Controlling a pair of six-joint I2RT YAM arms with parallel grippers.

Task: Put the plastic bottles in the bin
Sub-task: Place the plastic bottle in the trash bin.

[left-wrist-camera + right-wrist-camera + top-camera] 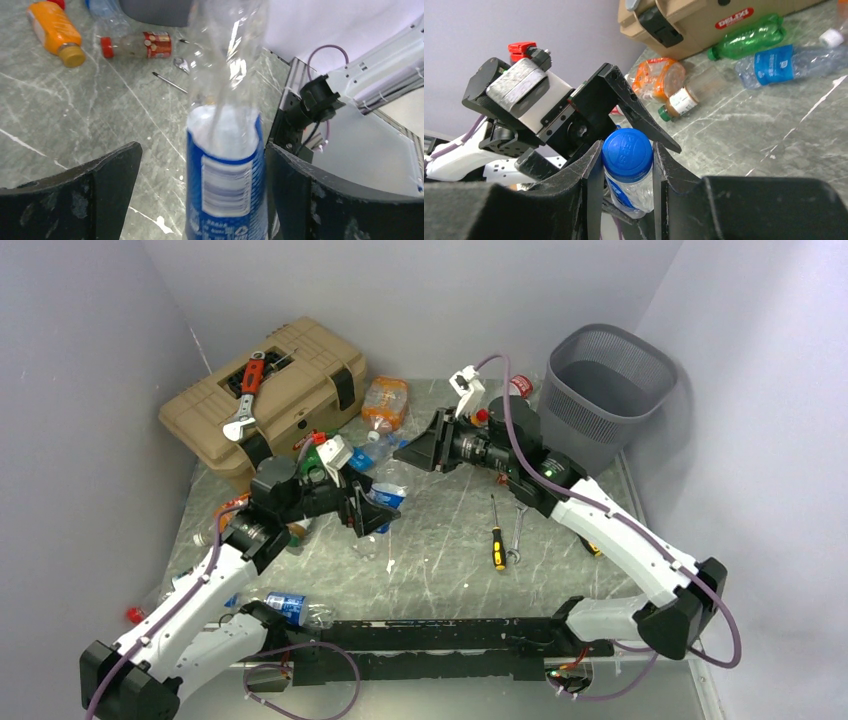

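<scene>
Where right hand point(628, 148) pinches round blue cap point(627, 156), clear plastic bottle point(224, 165)

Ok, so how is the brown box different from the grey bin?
The box is tan with solid walls; the bin is grey mesh you can see through. The box has its lid down, with a wrench lying on it; the bin is open at the top. The box sits far left, the bin far right. Both are at the back, near the wall.
</scene>
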